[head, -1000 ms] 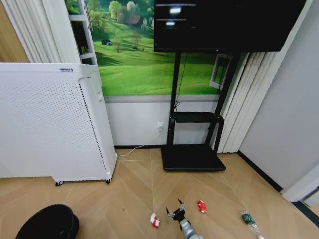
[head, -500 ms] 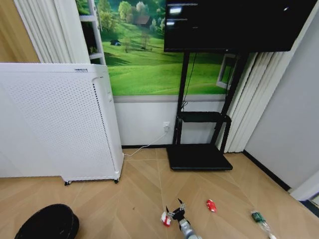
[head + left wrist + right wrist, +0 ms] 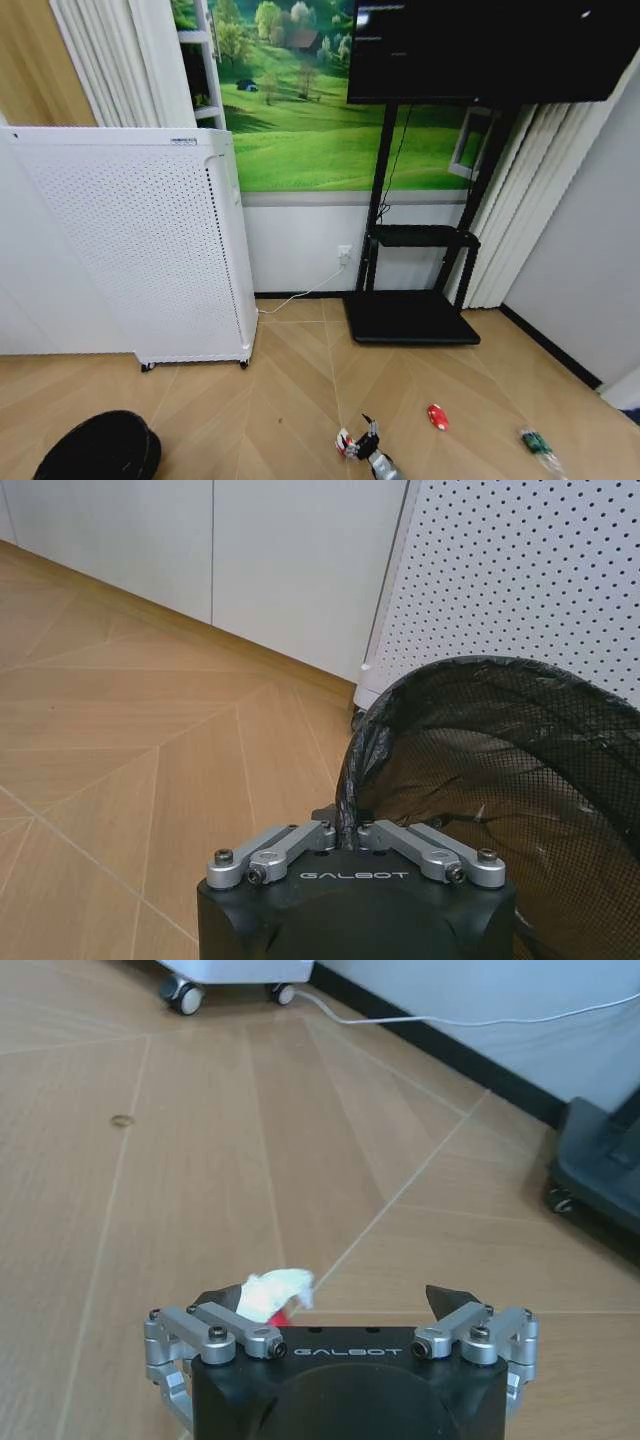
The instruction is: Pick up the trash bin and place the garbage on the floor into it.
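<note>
Left pincer (image 3: 355,832) clamped, right pincer (image 3: 340,1305) spread.

"GALBOT" stands in pale letters on the black body of the left claw (image 3: 355,832), and the same word on the right claw (image 3: 340,1305). A small label on the white appliance (image 3: 183,141) cannot be read.

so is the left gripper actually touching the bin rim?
Touching. The left wrist view shows the left gripper with its fingers shut on the rim of the trash bin, the black liner edge pinched between them.
</note>
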### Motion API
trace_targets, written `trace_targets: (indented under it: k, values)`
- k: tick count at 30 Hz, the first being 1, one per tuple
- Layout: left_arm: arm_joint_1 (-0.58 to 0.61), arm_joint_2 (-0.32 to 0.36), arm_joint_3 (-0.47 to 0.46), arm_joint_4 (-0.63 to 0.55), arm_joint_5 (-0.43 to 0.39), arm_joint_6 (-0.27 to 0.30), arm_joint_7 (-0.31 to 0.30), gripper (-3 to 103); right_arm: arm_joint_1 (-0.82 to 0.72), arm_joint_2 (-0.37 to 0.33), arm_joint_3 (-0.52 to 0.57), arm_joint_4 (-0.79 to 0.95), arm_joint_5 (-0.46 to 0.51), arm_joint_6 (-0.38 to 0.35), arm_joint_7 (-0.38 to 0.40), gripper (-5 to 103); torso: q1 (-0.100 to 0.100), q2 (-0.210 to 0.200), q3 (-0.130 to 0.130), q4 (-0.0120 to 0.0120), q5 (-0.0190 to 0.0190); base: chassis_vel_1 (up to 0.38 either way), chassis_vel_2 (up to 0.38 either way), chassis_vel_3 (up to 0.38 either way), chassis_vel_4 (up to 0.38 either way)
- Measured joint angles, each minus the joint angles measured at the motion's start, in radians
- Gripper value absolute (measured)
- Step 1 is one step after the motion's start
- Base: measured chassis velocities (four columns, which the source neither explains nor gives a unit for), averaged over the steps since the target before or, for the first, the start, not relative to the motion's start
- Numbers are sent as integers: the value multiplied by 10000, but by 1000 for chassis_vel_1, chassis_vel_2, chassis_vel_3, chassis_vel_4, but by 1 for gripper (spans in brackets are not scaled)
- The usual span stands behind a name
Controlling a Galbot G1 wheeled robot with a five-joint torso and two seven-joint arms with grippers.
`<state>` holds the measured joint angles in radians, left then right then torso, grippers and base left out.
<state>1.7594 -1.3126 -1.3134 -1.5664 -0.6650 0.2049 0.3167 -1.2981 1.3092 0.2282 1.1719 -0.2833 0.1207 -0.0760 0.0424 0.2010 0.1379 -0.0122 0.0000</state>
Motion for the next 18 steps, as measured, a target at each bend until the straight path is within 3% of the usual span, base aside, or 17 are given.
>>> trace_targets:
  k: [11,13,18]
  values:
    - [100,55,-44,49,-40,-56,29,3,479,389,-338,-1122,-469,190,-80,100,0,-1,0,1,0,0,0,0,0]
    - [164,46,-53,28,-285,-99,114,3,932,514,-209,-1758,-1377,539,-121,100,0,0,0,1,0,0,0,0,0]
    - [190,28,-76,5,-457,-204,224,3,1393,645,-28,-2444,-2327,794,-114,100,0,-1,1,1,1,0,0,0,0]
